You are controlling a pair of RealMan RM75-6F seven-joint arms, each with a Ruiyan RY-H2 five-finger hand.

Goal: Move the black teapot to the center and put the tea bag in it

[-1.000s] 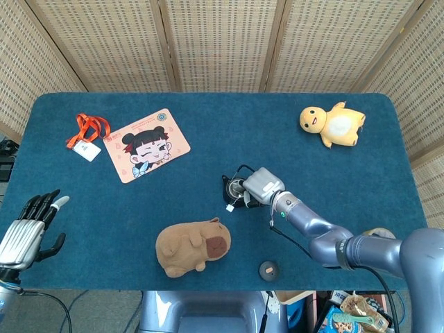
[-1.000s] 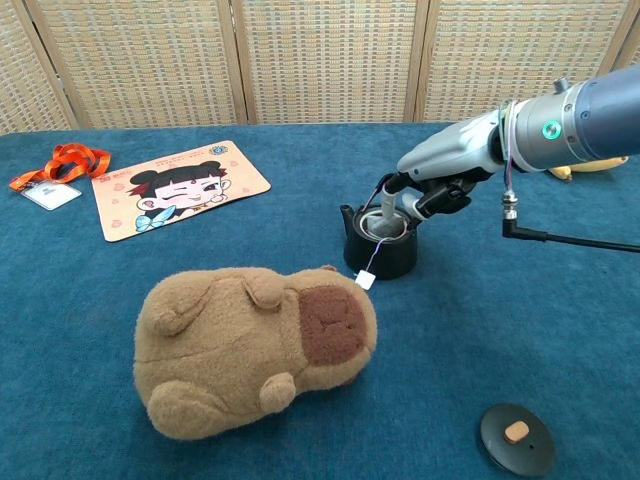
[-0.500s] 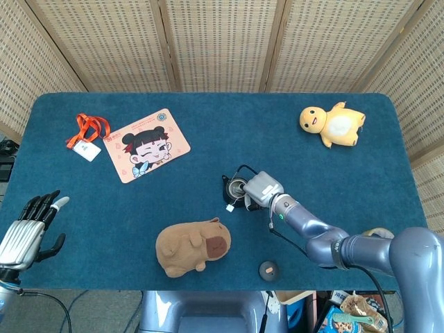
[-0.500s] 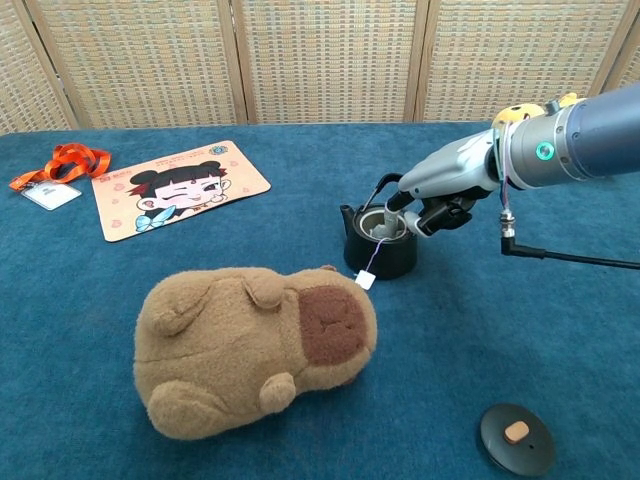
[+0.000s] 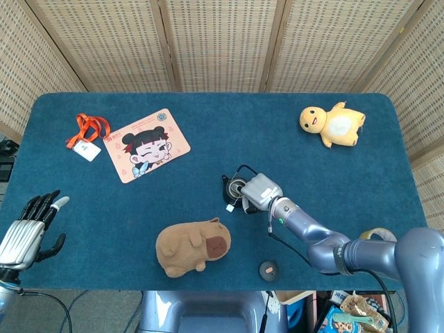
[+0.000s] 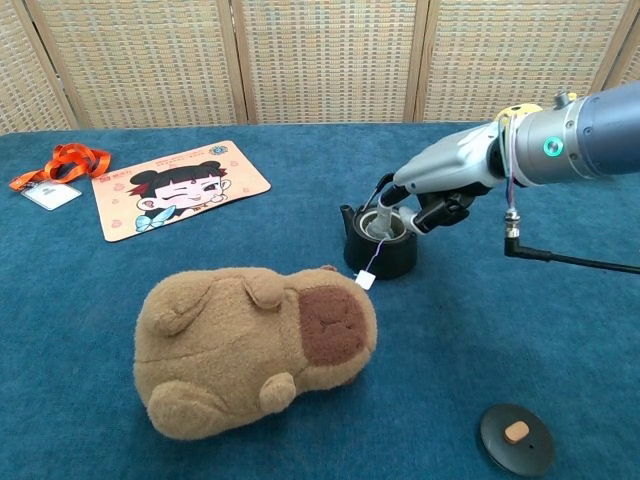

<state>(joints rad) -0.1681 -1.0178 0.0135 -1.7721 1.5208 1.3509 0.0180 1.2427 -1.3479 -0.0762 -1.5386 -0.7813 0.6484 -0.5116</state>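
1. Two hands show; your right hand (image 6: 432, 200) hovers over the mouth of the black teapot (image 6: 381, 245), its fingers (image 6: 396, 190) reaching down into the opening; whether they are clamped on the tea bag (image 6: 381, 226) you cannot tell from either view.
2. That teapot stands near the middle of the blue bench (image 5: 208, 118), lid off; the tea bag sits pale inside the mouth; its string runs over the rim, and the small white tag (image 6: 364, 281) hangs beside the pot, just off the brown plush capybara (image 6: 250, 345).
3. Your left hand (image 5: 28, 229) waits at the bench's near left edge, fingers apart, holding nothing.
4. Near the front edge lies the round black lid (image 6: 515, 438), well apart from the pot.
5. Further back lie a cartoon mat (image 5: 146, 144), an orange lanyard (image 5: 87, 132) with its badge, and a yellow plush toy (image 5: 331, 123) at the far right.
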